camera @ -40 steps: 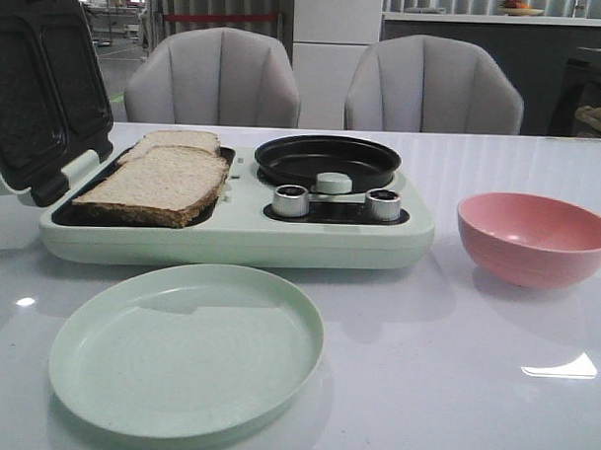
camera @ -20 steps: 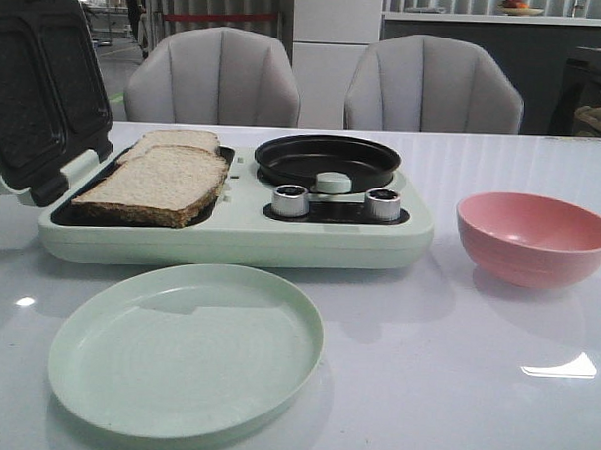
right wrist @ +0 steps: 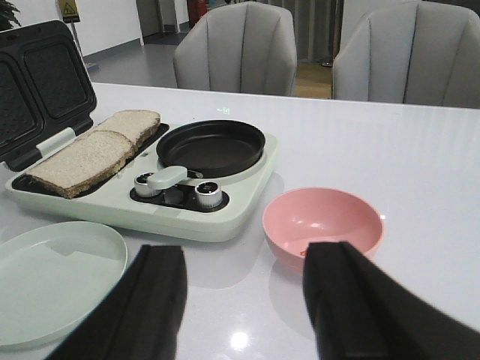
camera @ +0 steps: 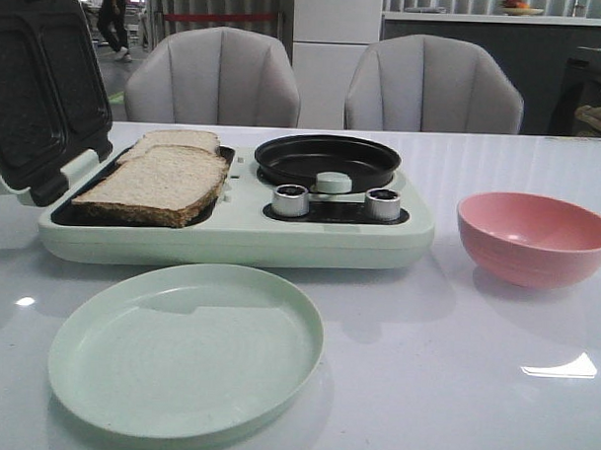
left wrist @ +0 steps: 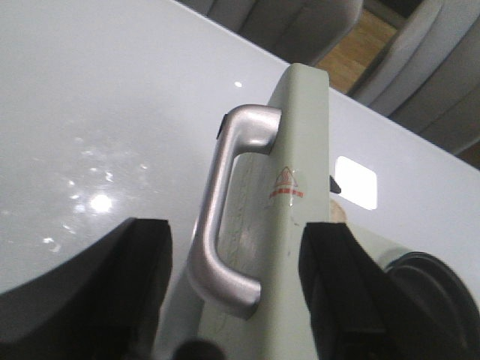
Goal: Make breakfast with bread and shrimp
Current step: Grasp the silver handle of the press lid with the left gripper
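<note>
**Item: sandwich bread, two slices, in open toaster bay**

Location: the bread (camera: 159, 184) lies flat in the left bay of the pale green breakfast maker (camera: 231, 237), one slice nearer, the other just behind it, its near edge hidden by the first. The hinged lid (camera: 39, 83) stands raised. The shrimp shows only in part, in the pink bowl (the black pan (camera: 327, 159) looks empty).

Handling, as a judgement: light, soft, easily crushed or torn; porous crumb, not slippery. Best taken by a crust edge at an exposed corner, with a shallow pinch, since the bay wall crowds the far sides.

Appearance: pale beige crumb, brown crust, roughly square, untoasted by the look of it.

Tools: left gripper (left wrist: 232, 300) has its fingers spread to either side of the lid's metal handle (left wrist: 225, 210), holding nothing. Right gripper (right wrist: 240, 300) hangs part open above the table near the bowl, empty. A green plate (camera: 186, 347) sits in front of the appliance.
</note>
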{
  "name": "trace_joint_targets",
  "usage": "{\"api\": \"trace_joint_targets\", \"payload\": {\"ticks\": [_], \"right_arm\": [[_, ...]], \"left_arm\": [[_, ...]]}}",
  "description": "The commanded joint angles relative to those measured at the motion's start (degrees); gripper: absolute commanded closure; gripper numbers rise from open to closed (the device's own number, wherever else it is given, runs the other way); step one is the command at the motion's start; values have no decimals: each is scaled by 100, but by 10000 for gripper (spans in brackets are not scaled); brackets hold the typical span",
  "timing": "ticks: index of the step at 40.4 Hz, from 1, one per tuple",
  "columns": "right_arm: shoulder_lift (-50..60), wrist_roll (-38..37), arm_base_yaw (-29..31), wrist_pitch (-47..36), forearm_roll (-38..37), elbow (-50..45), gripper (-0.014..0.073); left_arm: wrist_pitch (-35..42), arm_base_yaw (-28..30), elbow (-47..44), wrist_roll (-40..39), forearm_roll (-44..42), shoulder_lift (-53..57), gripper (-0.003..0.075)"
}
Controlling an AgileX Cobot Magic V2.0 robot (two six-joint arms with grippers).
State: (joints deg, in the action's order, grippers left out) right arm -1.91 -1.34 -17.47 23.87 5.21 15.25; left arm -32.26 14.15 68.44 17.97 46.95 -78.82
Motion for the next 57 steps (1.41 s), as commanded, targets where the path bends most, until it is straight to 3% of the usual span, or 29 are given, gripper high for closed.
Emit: {"api": "trace_joint_targets", "payload": {"ticks": [1, 5, 19, 40, 57], "right_arm": [[-118, 34, 22, -527, -16, 146, 134], [-118, 34, 22, -527, -16, 146, 134], [-118, 34, 22, -527, -16, 146, 134], [-118, 34, 22, -527, -16, 146, 134], [-118, 34, 22, -527, -16, 146, 134]], "left_arm": [[-306, 421, 272, 1305, 1959, -128, 293], [-936, 749, 272, 2045, 3060, -433, 293], [-2059, 858, 272, 2672, 4094, -1277, 293], [-2046, 716, 272, 2966, 3870, -1552, 298], [-1972, -206, 272, 2966, 3813, -1767, 440]]}}
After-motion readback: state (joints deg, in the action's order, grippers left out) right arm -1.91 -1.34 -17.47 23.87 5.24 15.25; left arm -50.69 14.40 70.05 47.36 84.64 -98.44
